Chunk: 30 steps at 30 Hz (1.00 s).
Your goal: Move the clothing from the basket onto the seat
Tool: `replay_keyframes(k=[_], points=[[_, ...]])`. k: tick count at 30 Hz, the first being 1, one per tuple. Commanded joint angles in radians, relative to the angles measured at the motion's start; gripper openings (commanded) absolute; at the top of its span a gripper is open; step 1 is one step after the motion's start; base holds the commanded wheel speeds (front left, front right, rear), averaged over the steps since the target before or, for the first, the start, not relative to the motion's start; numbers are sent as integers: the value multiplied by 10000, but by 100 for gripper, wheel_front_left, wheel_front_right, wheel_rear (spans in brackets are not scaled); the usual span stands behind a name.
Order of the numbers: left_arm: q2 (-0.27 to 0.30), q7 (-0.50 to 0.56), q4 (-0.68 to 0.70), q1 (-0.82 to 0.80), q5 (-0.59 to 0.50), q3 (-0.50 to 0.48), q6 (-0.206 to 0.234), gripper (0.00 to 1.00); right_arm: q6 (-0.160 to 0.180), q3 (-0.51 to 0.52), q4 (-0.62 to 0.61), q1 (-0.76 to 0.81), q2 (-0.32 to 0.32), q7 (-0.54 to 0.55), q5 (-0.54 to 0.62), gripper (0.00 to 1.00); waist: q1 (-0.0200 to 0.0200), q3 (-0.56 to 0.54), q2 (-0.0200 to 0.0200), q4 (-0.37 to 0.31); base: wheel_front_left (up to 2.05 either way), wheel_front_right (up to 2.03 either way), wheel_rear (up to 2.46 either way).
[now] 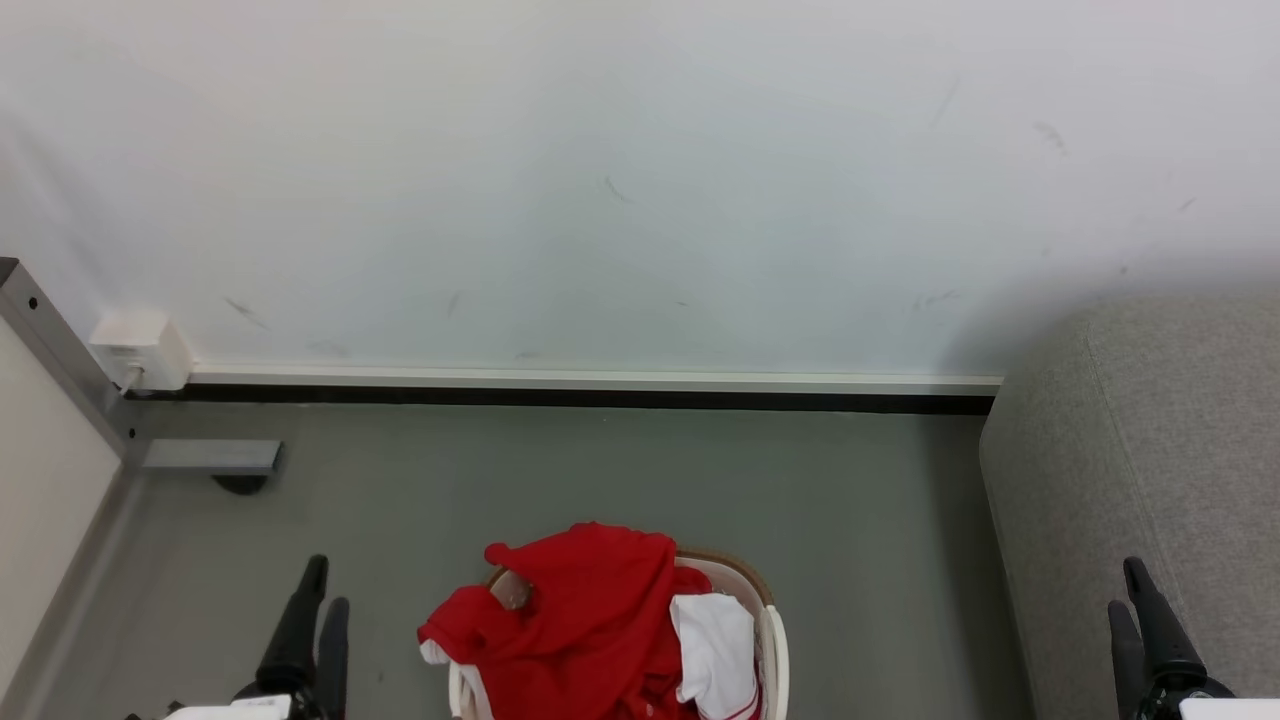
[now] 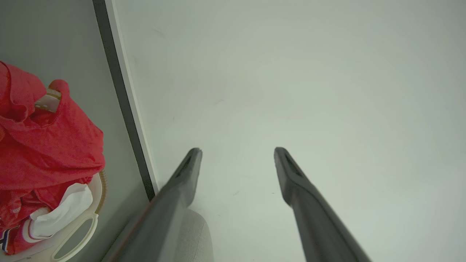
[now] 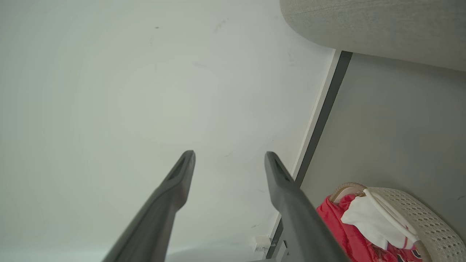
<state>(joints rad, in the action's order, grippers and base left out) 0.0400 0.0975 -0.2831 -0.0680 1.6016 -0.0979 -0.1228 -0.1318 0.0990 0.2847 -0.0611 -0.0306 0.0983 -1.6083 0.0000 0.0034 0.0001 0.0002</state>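
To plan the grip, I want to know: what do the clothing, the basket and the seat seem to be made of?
The clothing: soft matte red and white fabric, as its folds show. The basket: likely smooth white plastic, with rigid perforated walls. The seat: grey woven upholstery, by its fine grain.

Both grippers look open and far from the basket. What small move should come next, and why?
Probably move the left gripper toward the clothing heaped in the basket. It sits nearer than the right gripper, both are open and hold nothing, and the seat's visible part bears no garment.
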Motion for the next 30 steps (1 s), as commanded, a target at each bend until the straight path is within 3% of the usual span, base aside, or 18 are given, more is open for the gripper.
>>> replay_keyframes(k=[1, 10, 30], points=[[35, -164, 197, -144, -155, 60, -31, 100, 1, -83, -249, -154, -63, -167, 287, 100, 0, 1, -1, 4, 0, 0, 0], [45, -550, 232, -90, -948, 184, -27, 100, 2, -204, -452, -62, -82, -552, 1506, 100, 0, 7, -1, 21, 0, 0, 0], [69, -1377, 840, 90, -4850, 693, 422, 100, 6, -846, -1162, 46, -126, -1381, 6165, 100, 0, 39, -1, 40, 0, 0, 0]])
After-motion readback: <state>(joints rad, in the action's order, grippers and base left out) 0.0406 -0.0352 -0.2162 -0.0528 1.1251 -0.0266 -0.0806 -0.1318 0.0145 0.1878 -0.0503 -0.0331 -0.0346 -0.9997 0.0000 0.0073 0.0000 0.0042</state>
